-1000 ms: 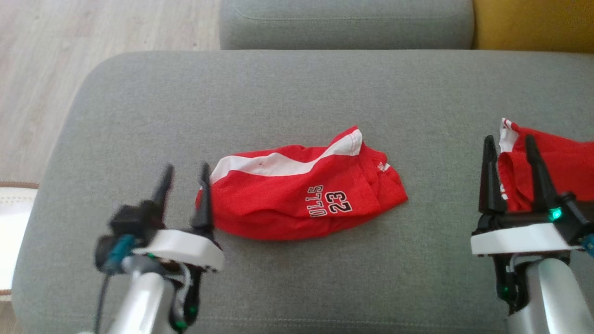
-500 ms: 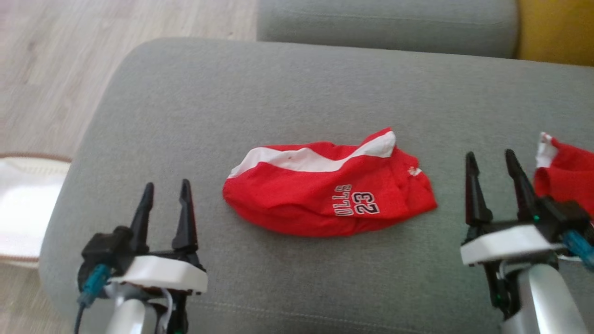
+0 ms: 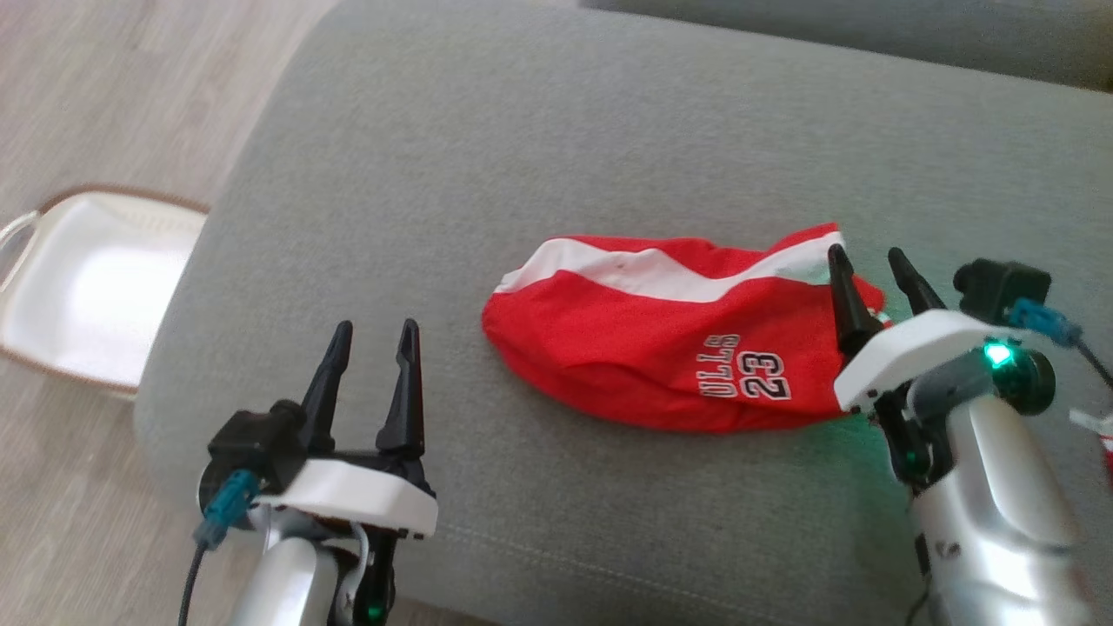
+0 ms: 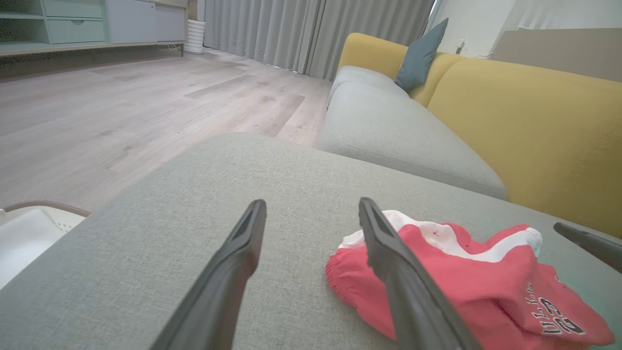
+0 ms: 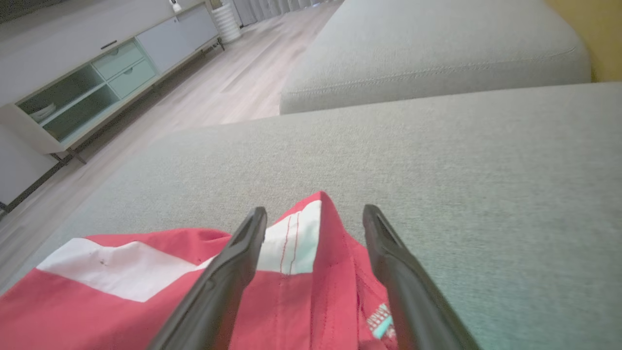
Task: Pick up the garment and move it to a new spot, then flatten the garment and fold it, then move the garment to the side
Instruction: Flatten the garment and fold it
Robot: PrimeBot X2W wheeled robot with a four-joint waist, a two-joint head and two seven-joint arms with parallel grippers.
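Setting: a broad grey seat cushion [image 3: 609,139] with a second grey cushion [image 4: 388,121] beyond it, a yellow sofa back [image 4: 534,126] carrying a teal pillow [image 4: 420,53], and pale wooden floor [image 3: 122,96] to the robot's left. On that floor, just beside the cushion's edge, stands a white basket [image 3: 26,222] with a brown rim. A low cabinet [image 5: 97,73] with drawers lines the far wall. No object lies between either gripper and the garment. The garment [image 3: 643,348], red shorts with a white side stripe and black-and-white lettering "ULLS 23", lies bunched and wrinkled near the middle of the cushion, long axis running left to right, elastic waist end toward the left. The left gripper [image 3: 376,327], fingers apart and holding nothing, hovers over bare cushion near the garment's left end. The right gripper [image 3: 866,254], fingers likewise apart, sits at the garment's right end, straddling its white hem; contact with the cloth cannot be judged.
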